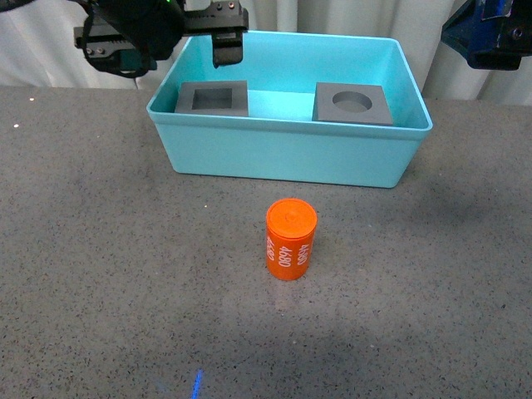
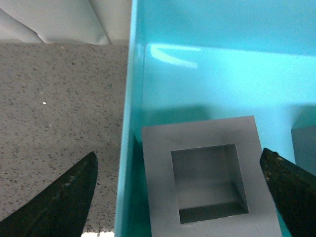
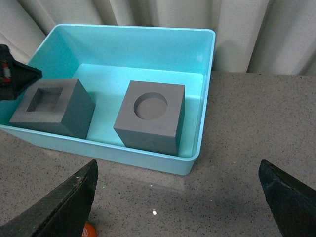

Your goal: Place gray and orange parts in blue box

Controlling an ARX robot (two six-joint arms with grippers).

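The blue box (image 1: 291, 126) stands at the back of the table. Inside it sit two gray parts: a cube with a square recess (image 1: 237, 100) on the left and a cube with a round recess (image 1: 328, 106) on the right. The orange part (image 1: 291, 239), a cylinder printed with white digits, stands upright on the table in front of the box. My left gripper (image 2: 177, 155) hangs open above the square-recess cube (image 2: 158, 163), its fingers apart on either side and not touching it. My right gripper (image 3: 177, 165) is open over bare table beside the box (image 3: 148, 165), holding nothing.
The table top (image 1: 100, 249) is dark speckled grey. White curtains (image 1: 332, 17) hang behind the box. The right arm (image 1: 490, 33) shows at the top right corner of the front view. A sliver of the orange cylinder (image 3: 89, 229) shows at the right wrist view's lower edge.
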